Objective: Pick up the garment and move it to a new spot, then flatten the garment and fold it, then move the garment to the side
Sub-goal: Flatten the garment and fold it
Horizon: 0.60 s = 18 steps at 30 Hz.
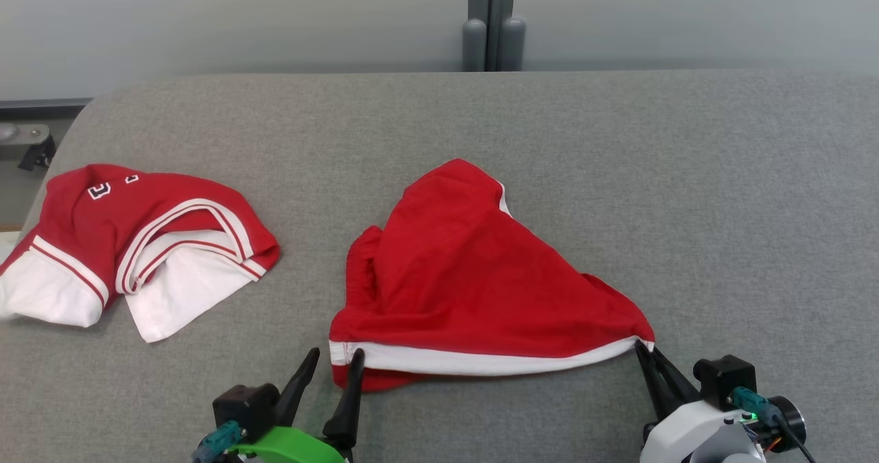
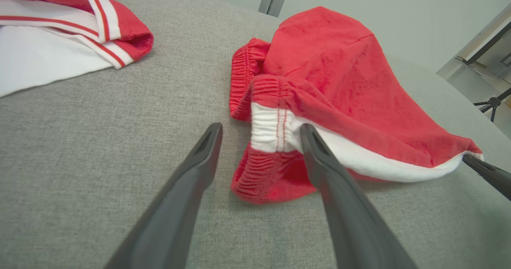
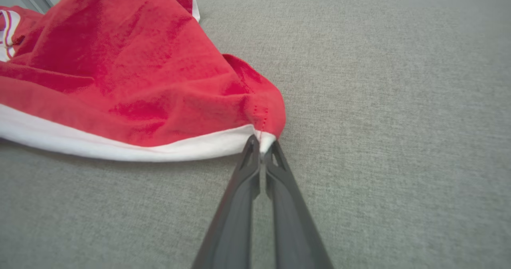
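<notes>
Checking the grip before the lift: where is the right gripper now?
Head view, lower right: the right gripper is shut on the shorts' right hem corner, on the grey pad; the open left gripper is at the opposite corner.

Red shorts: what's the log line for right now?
right gripper: shut on red shorts corner | left gripper: open, at the other corner
</notes>
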{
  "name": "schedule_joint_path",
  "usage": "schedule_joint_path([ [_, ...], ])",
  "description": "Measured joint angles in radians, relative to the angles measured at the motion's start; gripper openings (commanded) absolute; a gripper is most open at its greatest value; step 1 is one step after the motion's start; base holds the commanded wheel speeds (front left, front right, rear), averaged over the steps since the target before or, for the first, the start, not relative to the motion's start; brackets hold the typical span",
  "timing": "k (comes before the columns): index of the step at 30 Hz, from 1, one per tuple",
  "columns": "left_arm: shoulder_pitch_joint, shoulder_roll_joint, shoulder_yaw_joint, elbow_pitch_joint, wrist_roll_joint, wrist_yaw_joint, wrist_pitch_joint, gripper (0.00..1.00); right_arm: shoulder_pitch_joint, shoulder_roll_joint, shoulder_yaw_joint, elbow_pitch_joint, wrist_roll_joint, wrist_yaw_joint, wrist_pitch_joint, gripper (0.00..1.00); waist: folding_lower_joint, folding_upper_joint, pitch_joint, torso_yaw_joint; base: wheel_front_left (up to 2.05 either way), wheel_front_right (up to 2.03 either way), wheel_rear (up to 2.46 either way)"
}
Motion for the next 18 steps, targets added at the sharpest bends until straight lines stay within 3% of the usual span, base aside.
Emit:
schedule_joint_path([
  [5, -0.017, 0.024, -0.042, -0.002, -0.049, 0.0, 0.0, 1.0, -0.009, 0.0, -0.022, -0.004, -0.015, 0.0, 0.0, 0.0, 0.0, 0.0, 0.006, -0.001, 0.0, 0.0, 0.0],
  [6, -0.019, 0.025, -0.05, -0.003, -0.056, 0.0, 0.0, 0.92, -0.012, 0.0, -0.023, -0.004, -0.016, 0.0, 0.0, 0.0, 0.0, 0.0, 0.007, -0.001, 0.0, 0.0, 0.0],
  [7, -0.02, 0.027, -0.057, -0.003, -0.064, 0.0, 0.0, 0.79, -0.015, 0.0, -0.024, -0.004, -0.016, 0.0, 0.0, 0.0, 0.0, 0.0, 0.008, 0.0, 0.0, 0.0, 0.0],
  [10, -0.025, 0.035, -0.079, -0.006, -0.088, 0.0, 0.0, 0.11, -0.018, 0.0, -0.026, -0.006, -0.017, 0.0, 0.0, 0.0, 0.0, 0.0, 0.011, 0.002, 0.0, 0.0, 0.0],
  [11, -0.029, 0.039, -0.086, -0.007, -0.095, 0.0, 0.0, 0.0, -0.019, 0.0, -0.025, -0.006, -0.017, 0.0, 0.0, 0.0, 0.0, 0.0, 0.012, 0.002, 0.0, 0.0, 0.0],
  [18, -0.037, 0.055, -0.095, -0.036, -0.102, 0.0, 0.0, 0.0, -0.023, 0.0, -0.027, -0.009, -0.017, 0.0, 0.0, 0.0, 0.0, 0.0, 0.02, 0.005, 0.0, 0.0, 0.0],
])
